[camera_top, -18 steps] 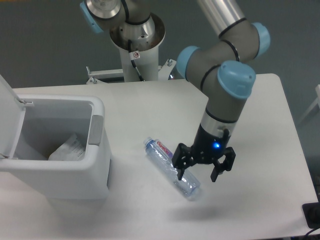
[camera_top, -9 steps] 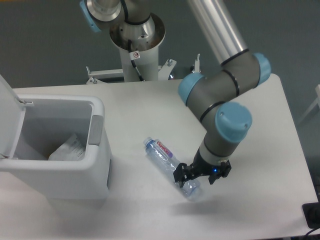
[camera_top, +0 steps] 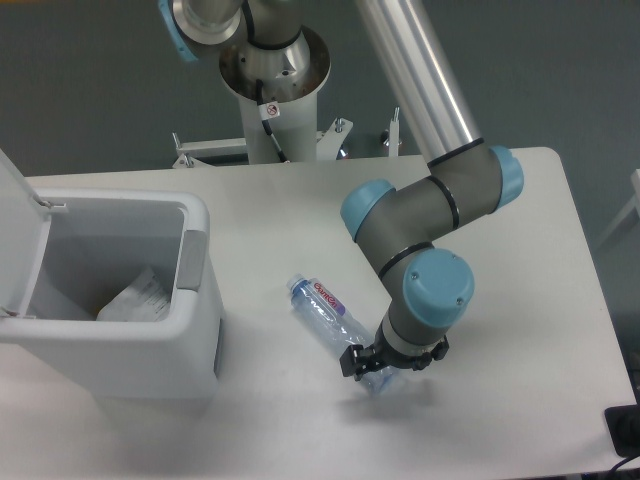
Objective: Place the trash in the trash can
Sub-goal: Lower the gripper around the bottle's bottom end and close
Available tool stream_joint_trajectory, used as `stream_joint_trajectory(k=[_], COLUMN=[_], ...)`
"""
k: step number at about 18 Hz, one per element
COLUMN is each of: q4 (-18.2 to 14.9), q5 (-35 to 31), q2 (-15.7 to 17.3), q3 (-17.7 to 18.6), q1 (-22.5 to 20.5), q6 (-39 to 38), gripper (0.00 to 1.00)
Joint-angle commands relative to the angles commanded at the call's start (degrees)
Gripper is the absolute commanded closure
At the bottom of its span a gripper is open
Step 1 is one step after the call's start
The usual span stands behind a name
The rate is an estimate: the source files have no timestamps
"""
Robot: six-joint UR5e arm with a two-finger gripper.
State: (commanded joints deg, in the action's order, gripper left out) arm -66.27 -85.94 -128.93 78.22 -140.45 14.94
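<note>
Straddling the bottle's (camera_top: 335, 326) base end, gripper (camera_top: 378, 368) is still above table level; can't tell whether the fingers have closed. Bottle lies right of the trash can (camera_top: 195, 300), wrapper (camera_top: 135, 296) already inside. Likely light, slick, crushable: grip mid-body, moderate squeeze. Path to the can looks open; clear its rim.
</note>
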Motion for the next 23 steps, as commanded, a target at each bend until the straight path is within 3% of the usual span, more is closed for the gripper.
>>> stream_joint_trajectory(k=[5, 7, 14, 23], q4=[-0.27, -0.18, -0.27, -0.36], q5=[-1.33, -1.51, -3.53, -3.09], q2=[-0.79, -1.58, -2.55, -1.59], q3=[-0.09, -0.78, -1.67, -1.58], q1=[0.62, 0.7, 1.5, 1.5], q6=[-0.18, -2.36, -4.04, -4.31], gripper=[0.08, 0.18, 0.37, 0.49])
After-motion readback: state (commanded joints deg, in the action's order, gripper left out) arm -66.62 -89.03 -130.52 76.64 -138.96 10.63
